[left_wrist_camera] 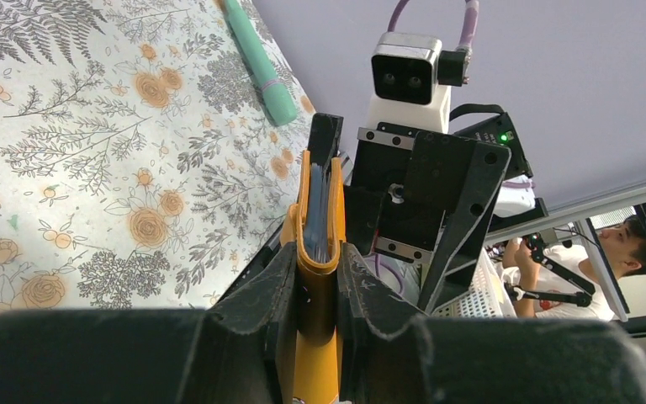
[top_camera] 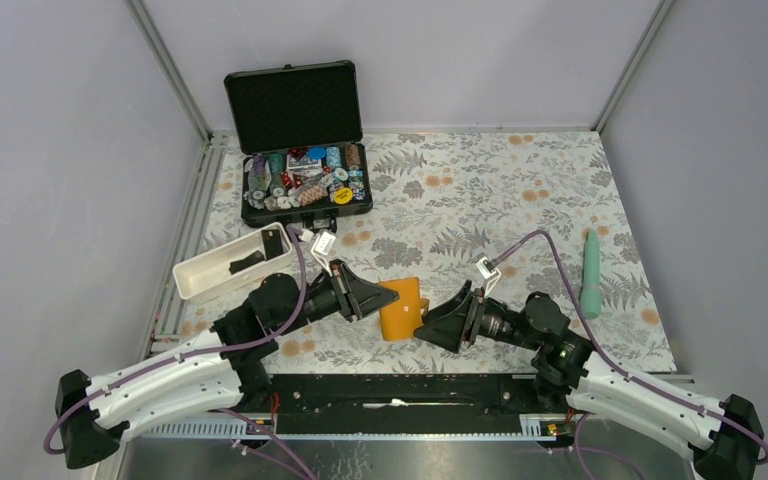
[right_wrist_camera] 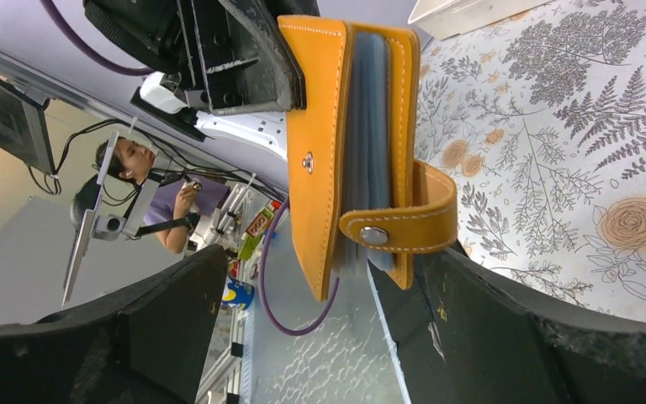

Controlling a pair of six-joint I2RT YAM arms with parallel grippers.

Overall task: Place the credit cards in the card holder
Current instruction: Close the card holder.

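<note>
The card holder [right_wrist_camera: 320,126] was orange leather with pale stitching, bluish clear sleeves inside and its snap tab unfastened. At lower centre of the overhead view, the left gripper [top_camera: 385,298] was clamped on one end, while the right gripper [top_camera: 438,322] stood wide apart around the other.

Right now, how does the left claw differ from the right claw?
The left claw is shut on the card holder; the right claw is open, gripping nothing. From above, the left claw points rightward, the right claw leftward. Both are black and face the card holder.
</note>
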